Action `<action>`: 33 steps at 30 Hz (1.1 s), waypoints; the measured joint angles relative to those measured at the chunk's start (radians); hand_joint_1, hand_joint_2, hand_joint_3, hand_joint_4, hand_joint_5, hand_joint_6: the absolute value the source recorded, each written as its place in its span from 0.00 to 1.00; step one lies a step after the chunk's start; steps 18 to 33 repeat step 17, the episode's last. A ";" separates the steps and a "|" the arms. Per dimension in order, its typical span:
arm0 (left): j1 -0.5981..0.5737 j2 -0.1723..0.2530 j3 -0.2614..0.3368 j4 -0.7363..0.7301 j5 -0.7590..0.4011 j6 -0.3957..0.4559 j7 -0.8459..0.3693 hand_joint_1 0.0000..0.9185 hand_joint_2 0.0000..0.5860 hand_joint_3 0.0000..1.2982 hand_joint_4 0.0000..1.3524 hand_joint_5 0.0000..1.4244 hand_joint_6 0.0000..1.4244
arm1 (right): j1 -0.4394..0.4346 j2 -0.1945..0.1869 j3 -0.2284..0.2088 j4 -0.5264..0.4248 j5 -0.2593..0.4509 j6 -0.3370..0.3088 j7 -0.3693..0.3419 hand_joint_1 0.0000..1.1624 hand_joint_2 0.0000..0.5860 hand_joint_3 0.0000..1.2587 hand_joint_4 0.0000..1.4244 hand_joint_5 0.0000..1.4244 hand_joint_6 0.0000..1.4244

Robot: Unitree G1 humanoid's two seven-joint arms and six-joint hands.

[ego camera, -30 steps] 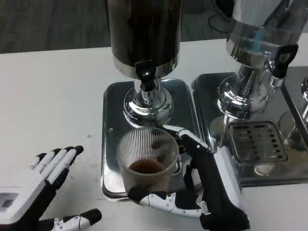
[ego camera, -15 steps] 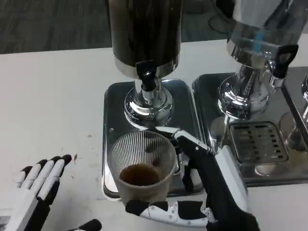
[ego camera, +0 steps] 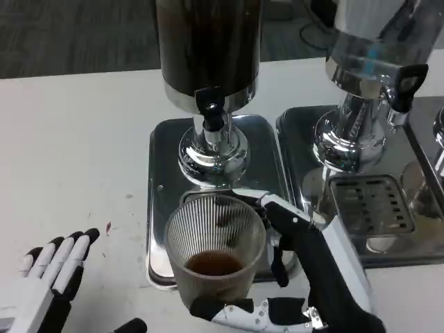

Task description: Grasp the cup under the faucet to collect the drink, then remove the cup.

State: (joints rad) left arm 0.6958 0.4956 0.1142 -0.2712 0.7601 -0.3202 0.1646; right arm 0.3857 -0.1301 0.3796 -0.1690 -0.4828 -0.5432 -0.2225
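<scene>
We see the ribbed cup [ego camera: 216, 253], with dark drink at its bottom, over the front edge of the steel tray [ego camera: 158, 208], gripped by our right hand [ego camera: 305, 277]. Since half a second ago it has shifted slightly right. Our left hand [ego camera: 48, 277] hovers with fingers spread above the white table [ego camera: 69, 139]. The dark dispenser [ego camera: 208, 48] stands behind, its faucet [ego camera: 210, 107] above the tray; grey carpet [ego camera: 69, 35] lies beyond.

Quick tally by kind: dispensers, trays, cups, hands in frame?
Dispensers: 2 (dark dispenser, clear dispenser)
Trays: 2 (left tray, right tray)
Cups: 1 (cup)
Hands: 2 (left hand, right hand)
Total: 7
</scene>
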 measured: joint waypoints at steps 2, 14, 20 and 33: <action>-0.001 -0.002 -0.003 0.000 0.000 0.001 0.000 0.00 0.18 0.00 0.00 0.00 0.00 | 0.001 0.002 -0.003 0.000 0.000 0.000 0.000 0.85 0.21 0.45 0.47 0.65 0.96; -0.022 -0.003 -0.016 0.000 0.002 0.021 -0.008 0.00 0.18 0.00 0.00 0.00 0.00 | -0.006 0.014 -0.007 0.004 0.010 0.000 0.004 0.85 0.21 0.45 0.47 0.65 0.96; -0.031 -0.006 -0.021 0.000 0.002 0.027 -0.009 0.00 0.18 0.00 0.00 0.00 0.00 | -0.012 0.014 -0.011 0.006 0.015 0.000 0.008 0.85 0.21 0.45 0.47 0.65 0.96; -0.031 -0.006 -0.021 0.000 0.002 0.027 -0.009 0.00 0.18 0.00 0.00 0.00 0.00 | -0.012 0.014 -0.011 0.006 0.015 0.000 0.008 0.85 0.21 0.45 0.47 0.65 0.96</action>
